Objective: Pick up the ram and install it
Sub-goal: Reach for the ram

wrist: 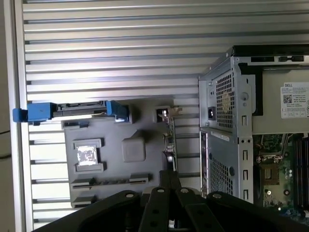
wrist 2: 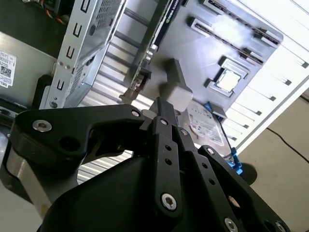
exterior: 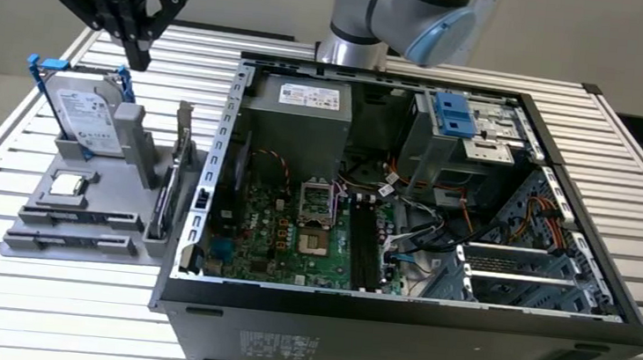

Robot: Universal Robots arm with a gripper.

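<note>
Exterior view: black linkage gripper (exterior: pixel 139 55) of one silver-and-blue jointed arm (exterior: pixel 408 12), hung high over the far end of the grey moulded parts fixture (exterior: pixel 119 200). Fingers (exterior: pixel 137 38) pointed straight down, pressed together, nothing between them. On the fixture, one silver hard drive in a blue frame (exterior: pixel 81 108), upright below and to one side of the gripper. One square silver processor chip (exterior: pixel 67 184), flat at mid-fixture. One larger circuit card with a metal bracket (exterior: pixel 174 175), on edge along the fixture's side nearest the open black computer case (exterior: pixel 400 347). Two long slotted holders (exterior: pixel 70 242) at the fixture's near end. One case, just beside the fixture, green motherboard (exterior: pixel 281 229) exposed.

Second wrist view: close on the clenched fingers, tips meeting above the fixture's grey upright post (wrist 2: pixel 176 89), the hard drive's label face just beyond the post.

First wrist view: straight down on the fixture. Ram (wrist: pixel 110 180) as a thin dark strip, edge-on between two end clips of one holder, across the chip from the hard drive, well below the gripper and untouched. Colour and chips not to be told at that angle.
</note>
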